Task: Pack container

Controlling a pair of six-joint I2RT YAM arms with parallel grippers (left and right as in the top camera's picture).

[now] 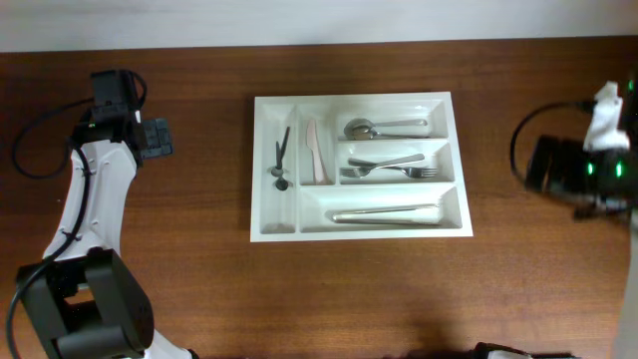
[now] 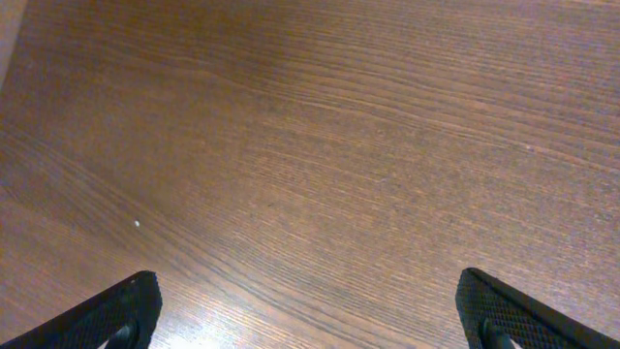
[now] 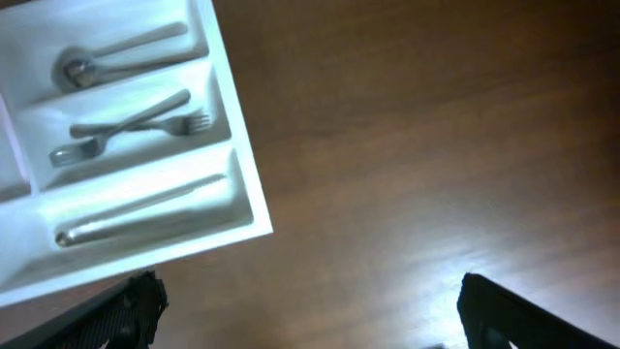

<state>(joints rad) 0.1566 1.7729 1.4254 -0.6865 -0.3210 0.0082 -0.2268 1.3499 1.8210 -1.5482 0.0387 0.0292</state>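
Container (image 1: 317,211): white tray, mid tabletop (image 1: 518,299), between my two arms.
Left claw (image 2: 305,310): wide open, empty, over bare wood to its left.
Right claw (image 3: 305,301): wide open, empty, to its right.
Risk: I'd guess a finger clips the rim going in and skids the light tray; crossed forks (image 1: 389,168) may snag.
Count: tray 1; forks 2; spoons (image 1: 384,128) probably 2; long silver piece (image 1: 387,213) 1; pale knife (image 1: 316,150) 1; dark bits (image 1: 281,160) unclear.

White five-compartment container (image 1: 360,232) mid-table, flat.
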